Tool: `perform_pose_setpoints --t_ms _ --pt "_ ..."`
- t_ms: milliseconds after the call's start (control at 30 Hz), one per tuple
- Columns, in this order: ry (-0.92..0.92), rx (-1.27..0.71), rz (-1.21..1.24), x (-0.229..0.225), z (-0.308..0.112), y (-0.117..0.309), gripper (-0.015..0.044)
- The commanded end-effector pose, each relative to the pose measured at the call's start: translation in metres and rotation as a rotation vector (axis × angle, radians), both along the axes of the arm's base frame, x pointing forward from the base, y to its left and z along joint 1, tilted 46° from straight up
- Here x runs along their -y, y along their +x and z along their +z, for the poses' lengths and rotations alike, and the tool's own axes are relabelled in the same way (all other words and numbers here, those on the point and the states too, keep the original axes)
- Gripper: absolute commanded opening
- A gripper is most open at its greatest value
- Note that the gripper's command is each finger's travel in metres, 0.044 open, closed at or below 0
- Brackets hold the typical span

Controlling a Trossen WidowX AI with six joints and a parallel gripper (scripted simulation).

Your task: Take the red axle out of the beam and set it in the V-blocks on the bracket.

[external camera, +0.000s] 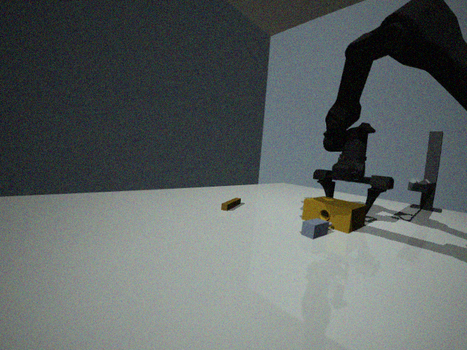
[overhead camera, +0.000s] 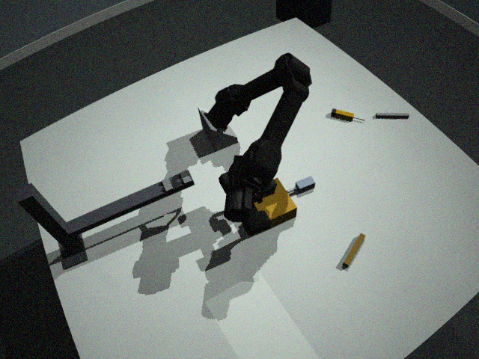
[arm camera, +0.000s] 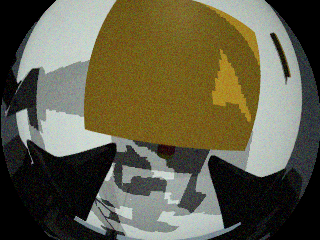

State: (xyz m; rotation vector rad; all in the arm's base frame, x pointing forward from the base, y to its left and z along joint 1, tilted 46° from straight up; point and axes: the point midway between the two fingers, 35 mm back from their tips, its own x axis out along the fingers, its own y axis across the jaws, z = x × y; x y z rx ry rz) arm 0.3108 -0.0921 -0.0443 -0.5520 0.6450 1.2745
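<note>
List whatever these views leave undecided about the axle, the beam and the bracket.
- Red axle: the wrist view shows only a small dark red end at the yellow beam's edge; the beam hides any remainder.
- Beam's near-arm side: covered by the arm in the top view, turned away in the exterior view.
- V-blocks on the bracket: too small and dim for groove detail.
</note>
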Motion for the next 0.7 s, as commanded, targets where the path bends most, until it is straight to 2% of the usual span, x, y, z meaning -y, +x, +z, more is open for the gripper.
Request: perform_pose_setpoints --t_ms 0,33,533,667 --pt "0.007 -0.002 -0.002 -0.002 -0.0003 -0.0002 0.044" --pt "0.007 -0.002 -0.002 -0.002 -0.0003 -0.0002 0.044" --pt "0.0 0.0 0.0 0.0 -0.0001 0.0 0.0046" --pt "0.0 0.0 0.0 0.0 -0.0001 0.0 0.002"
